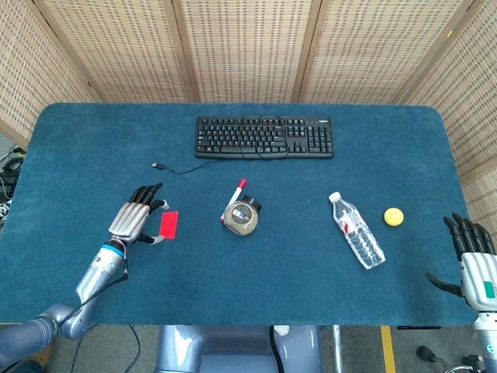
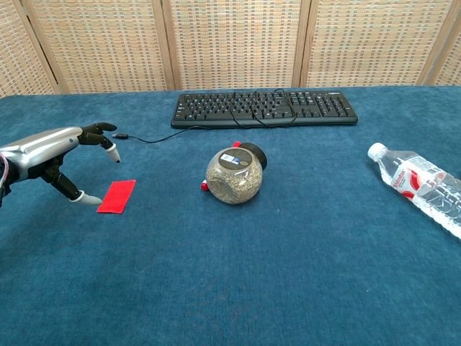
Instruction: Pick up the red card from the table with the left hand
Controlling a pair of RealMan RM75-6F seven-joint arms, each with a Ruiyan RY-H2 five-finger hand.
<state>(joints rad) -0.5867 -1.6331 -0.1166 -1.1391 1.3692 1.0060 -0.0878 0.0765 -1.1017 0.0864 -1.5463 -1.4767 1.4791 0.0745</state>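
A: From the head view, where does the red card point(image 1: 168, 224) lie?

B: Flat on the blue table point(image 1: 311, 264), well left of the jar point(image 1: 242, 217), which serves as the landmark. The left hand point(image 1: 133, 221) sits just beyond the card's far side from the jar, fingers spread, holding nothing. The right hand point(image 1: 475, 260) is far to the jar's right at the table edge, likewise spread and empty.

A: How would the card handle?

B: It looks thin, light and easily bent. Lying flush on the cloth, it offers no face to grasp, so a pinch on one long edge, after tipping it up, seems the likeliest hold.

A: And the chest view?

B: It shows what the overhead hides: the left hand point(image 2: 54, 155) is raised off the table, thumb tip low beside the card point(image 2: 117, 196), apparently not touching, and the other fingers arched above it. The right hand is absent here, as is the yellow ball point(image 1: 394, 216) seen from above.
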